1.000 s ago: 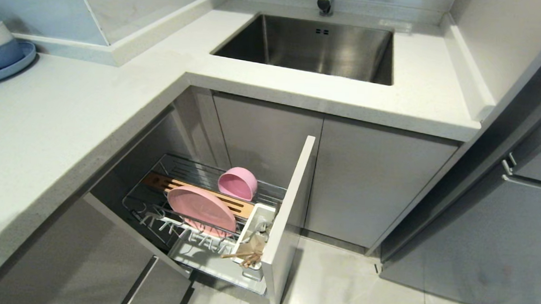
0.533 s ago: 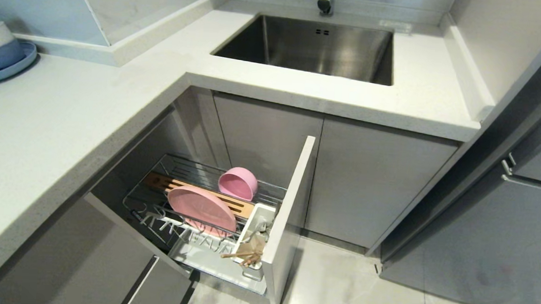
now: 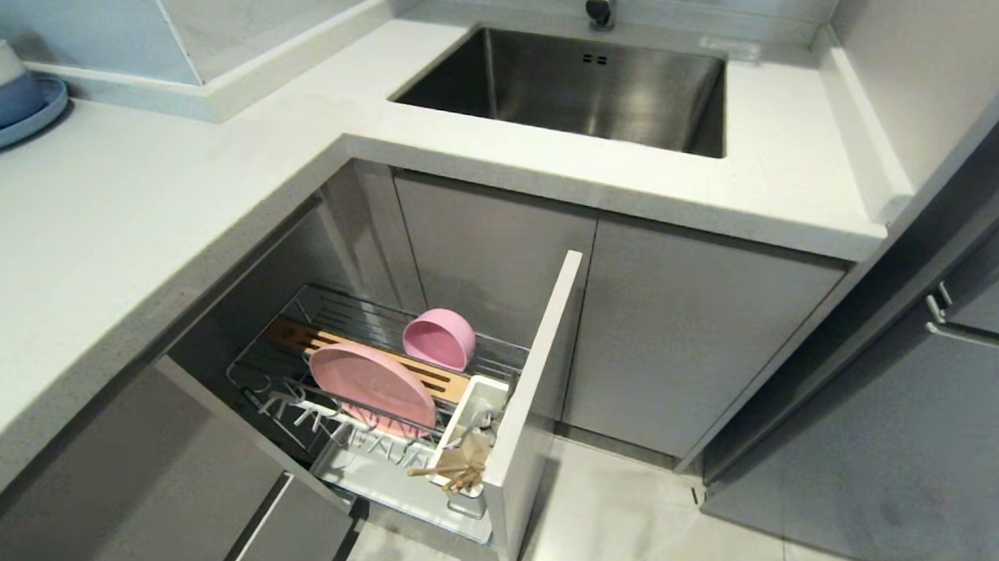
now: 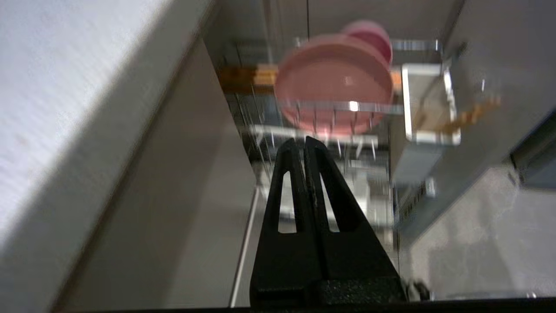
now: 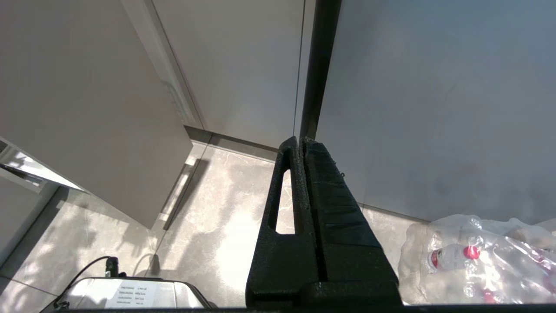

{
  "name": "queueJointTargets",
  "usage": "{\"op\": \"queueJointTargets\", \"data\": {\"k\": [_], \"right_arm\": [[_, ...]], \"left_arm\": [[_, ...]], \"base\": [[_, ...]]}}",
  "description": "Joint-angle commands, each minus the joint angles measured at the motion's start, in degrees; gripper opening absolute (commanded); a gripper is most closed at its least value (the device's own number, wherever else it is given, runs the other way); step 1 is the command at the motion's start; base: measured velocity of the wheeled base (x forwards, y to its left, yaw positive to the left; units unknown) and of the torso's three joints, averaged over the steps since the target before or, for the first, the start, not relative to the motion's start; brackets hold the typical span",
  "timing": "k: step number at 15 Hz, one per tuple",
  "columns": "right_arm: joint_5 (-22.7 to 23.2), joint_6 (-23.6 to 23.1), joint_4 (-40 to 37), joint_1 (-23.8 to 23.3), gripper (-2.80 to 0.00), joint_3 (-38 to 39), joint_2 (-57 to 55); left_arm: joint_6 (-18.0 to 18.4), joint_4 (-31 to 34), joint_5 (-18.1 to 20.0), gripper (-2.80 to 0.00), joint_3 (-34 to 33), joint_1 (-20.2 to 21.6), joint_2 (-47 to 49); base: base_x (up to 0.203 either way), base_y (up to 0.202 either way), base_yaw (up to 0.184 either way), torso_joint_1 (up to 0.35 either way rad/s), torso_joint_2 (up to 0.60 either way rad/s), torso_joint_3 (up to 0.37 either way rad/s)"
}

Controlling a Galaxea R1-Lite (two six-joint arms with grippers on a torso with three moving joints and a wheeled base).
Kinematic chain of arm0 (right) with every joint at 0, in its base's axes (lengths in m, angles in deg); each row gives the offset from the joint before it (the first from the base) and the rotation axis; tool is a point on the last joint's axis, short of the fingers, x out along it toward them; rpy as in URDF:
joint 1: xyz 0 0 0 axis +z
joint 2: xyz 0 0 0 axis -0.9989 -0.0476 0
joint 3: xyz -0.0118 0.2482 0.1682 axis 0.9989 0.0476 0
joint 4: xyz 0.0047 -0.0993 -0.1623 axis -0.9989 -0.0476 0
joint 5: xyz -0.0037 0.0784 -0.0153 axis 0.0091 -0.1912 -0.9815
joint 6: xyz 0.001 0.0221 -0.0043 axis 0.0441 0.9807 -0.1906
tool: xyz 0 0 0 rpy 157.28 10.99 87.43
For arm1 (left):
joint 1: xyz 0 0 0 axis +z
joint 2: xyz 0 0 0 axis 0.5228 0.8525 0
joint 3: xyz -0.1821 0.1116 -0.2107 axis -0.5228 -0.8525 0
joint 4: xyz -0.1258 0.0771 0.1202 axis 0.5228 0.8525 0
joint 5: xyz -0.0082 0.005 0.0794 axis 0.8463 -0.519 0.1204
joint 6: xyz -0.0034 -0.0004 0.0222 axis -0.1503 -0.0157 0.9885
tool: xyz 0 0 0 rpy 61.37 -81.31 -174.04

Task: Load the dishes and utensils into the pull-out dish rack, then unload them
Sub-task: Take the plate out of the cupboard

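Dishes, the pink plate and bowl, have stayed put in the pull-out rack, utensils in its cup; nothing shifted. Left pincer and right pincer are together, empty; unloading probably comes next.

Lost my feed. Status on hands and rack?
Left hand shut, empty, short of rack. Right hand shut, parked. Plate, bowl, chopsticks loaded. Nothing blocking.

rack open from above | counter edge overhangs left | cabinet front walls right
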Motion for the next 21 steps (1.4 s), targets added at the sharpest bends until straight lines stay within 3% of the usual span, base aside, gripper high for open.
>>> {"op": "queueJointTargets", "data": {"k": [1, 9, 11, 14, 17, 19, 21], "right_arm": [[0.03, 0.03, 0.0, 0.02, -2.8, 0.0, 0.0], [0.03, -0.06, 0.0, 0.02, -2.8, 0.0, 0.0], [0.03, -0.05, 0.0, 0.02, -2.8, 0.0, 0.0], [0.03, -0.06, 0.0, 0.02, -2.8, 0.0, 0.0], [0.03, -0.06, 0.0, 0.02, -2.8, 0.0, 0.0], [0.03, -0.02, 0.0, 0.02, -2.8, 0.0, 0.0], [0.03, -0.06, 0.0, 0.02, -2.8, 0.0, 0.0]], "left_arm": [[0.1, 1.44, 0.2, -2.8, -1.15, 0.04, 0.04], [-3.68, 0.65, 0.12, -2.8, -1.4, 0.04, -0.05], [-3.67, -8.29, 0.21, -2.8, 0.24, 0.04, -0.05], [-1.47, -10.87, 0.62, -2.8, 11.53, 0.04, 0.05], [-0.57, -4.76, 5.01, -2.8, 27.37, -0.02, 3.14], [-2.26, -3.25, 7.37, -2.8, 36.4, -0.55, 11.33], [-5.59, -6.8, 8.22, -2.8, 42.81, -1.12, 21.61]], "base": [[0.0, 0.0, 0.0, 0.0, 0.0, 0.0], [0.0, 0.0, 0.0, 0.0, 0.0, 0.0], [0.0, 0.0, 0.0, 0.0, 0.0, 0.0], [0.0, 0.0, 0.0, 0.0, 0.0, 0.0], [0.0, 0.0, 0.0, 0.0, 0.0, 0.0], [0.0, 0.0, 0.0, 0.0, 0.0, 0.0], [0.0, 0.0, 0.0, 0.0, 0.0, 0.0]]}}
